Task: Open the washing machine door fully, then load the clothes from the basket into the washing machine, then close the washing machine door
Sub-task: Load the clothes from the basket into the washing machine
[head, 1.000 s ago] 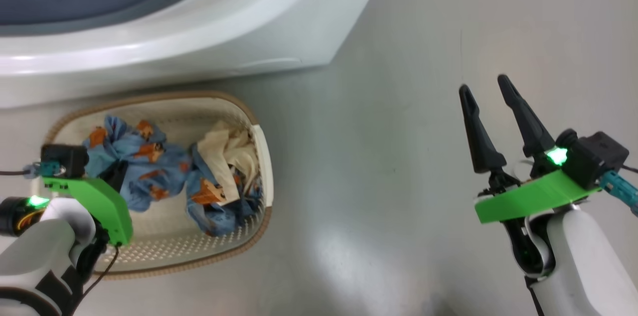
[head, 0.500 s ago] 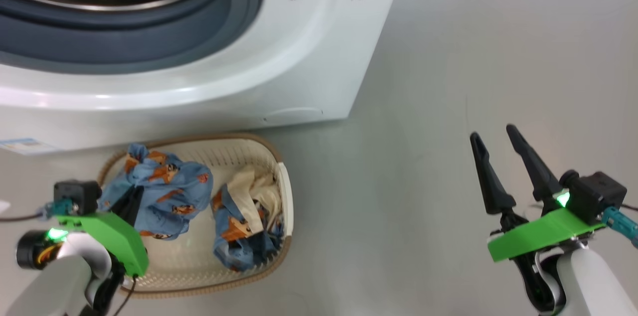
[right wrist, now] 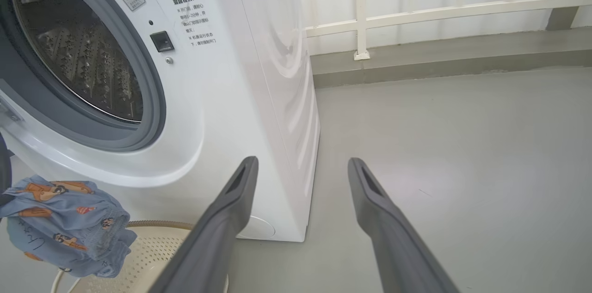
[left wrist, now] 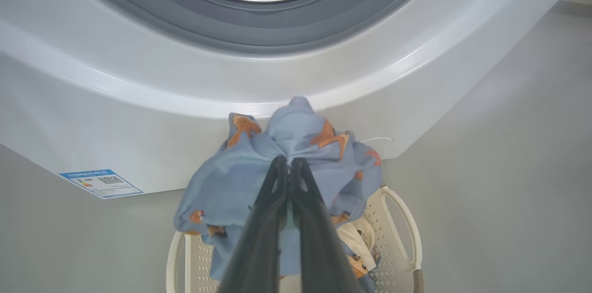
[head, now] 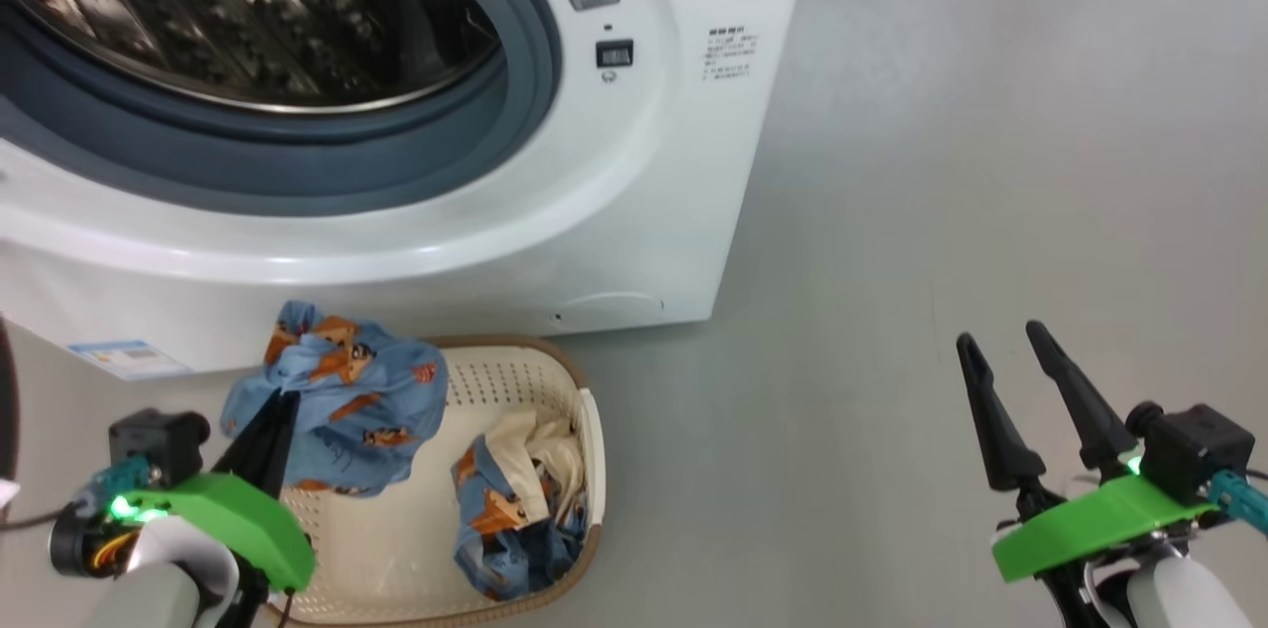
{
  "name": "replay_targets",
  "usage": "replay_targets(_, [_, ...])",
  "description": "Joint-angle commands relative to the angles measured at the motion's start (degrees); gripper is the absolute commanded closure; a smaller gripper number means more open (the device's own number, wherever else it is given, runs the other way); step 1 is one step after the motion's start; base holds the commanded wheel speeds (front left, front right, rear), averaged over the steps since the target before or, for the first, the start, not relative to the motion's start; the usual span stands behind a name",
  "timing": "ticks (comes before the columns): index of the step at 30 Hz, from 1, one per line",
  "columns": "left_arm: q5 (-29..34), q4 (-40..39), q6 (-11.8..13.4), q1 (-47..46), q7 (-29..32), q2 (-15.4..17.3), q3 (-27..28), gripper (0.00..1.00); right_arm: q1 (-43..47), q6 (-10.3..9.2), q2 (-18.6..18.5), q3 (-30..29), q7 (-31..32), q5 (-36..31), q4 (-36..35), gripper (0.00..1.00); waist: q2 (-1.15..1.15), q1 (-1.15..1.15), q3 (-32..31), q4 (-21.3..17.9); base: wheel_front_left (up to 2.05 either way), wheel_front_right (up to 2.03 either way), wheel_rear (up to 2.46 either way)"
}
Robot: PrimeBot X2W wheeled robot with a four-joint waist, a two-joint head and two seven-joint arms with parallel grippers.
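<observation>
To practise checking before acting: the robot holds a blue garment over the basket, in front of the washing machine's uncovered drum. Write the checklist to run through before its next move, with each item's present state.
1. Left hand shut on the blue garment: ok.
2. Garment hanging clear of the basket: cannot tell.
3. Drum opening uncovered: ok.
4. Right hand open, empty and apart from the machine: ok.
5. Basket emptied: not ok; other clothes lie inside.
</observation>
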Motion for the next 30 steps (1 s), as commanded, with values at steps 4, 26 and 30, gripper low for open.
replay_targets(4, [4.1,-5.4,0.1,3.6,-0.8,0.9,7.3,1.00,2.2,0.17,-1.0,0.7,-0.7,1.0,-1.1,0.00,0.00,0.00,-3.1,0.5,0.00,0.00,0.00])
replay_targets(26, [15.0,-29.2,-0.4,22.0,-0.8,-7.8,25.4,1.00,7.7,0.17,-2.1,-1.4,-0.7,1.7,-1.4,0.00,0.00,0.00,-8.4,1.7,0.00,0.00,0.00])
replay_targets(30, [16.0,-32.9,-0.5,25.4,-0.8,-9.2,27.4,1.00,8.3,0.17,-2.3,-1.6,-0.7,1.8,-1.6,0.00,0.00,0.00,-9.1,1.5,0.00,0.00,0.00])
